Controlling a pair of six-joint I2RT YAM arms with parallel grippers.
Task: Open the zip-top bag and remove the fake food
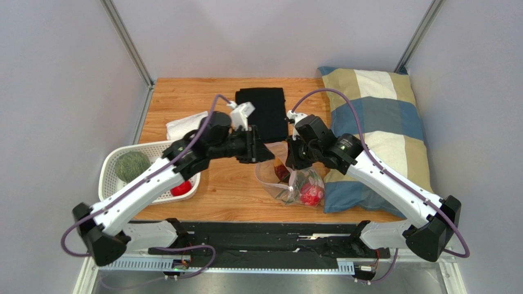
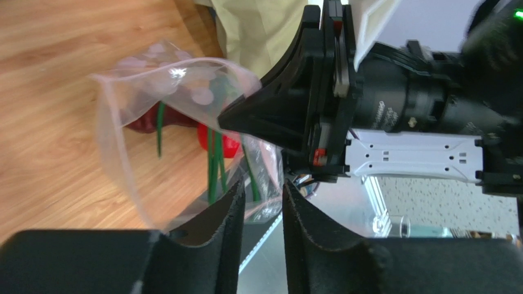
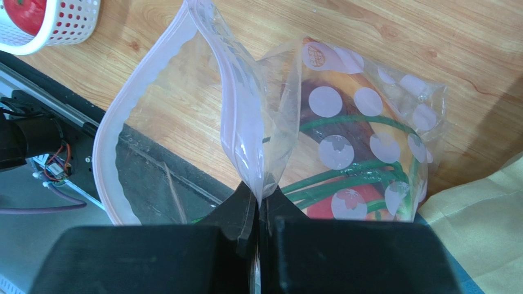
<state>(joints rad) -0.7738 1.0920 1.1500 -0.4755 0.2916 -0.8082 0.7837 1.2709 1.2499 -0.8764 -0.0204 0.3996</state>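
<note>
Wooden table (image 1: 233,190): folded black cloth (image 1: 264,107) top centre; rolled white towel (image 1: 183,127) left of it; white perforated basket (image 1: 109,177) far left; checked pillow (image 1: 387,122) along right side; zip-top bag (image 1: 288,184) centre-right, bottom beside pillow.

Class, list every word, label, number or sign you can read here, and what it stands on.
None can be read.
Pale print on the right arm's black housing: too small and blurred.
Orange round mark on the zip-top bag: no legible letters.

Open zip-top bag (image 3: 362,141) in right pincer (image 3: 259,201)
</note>
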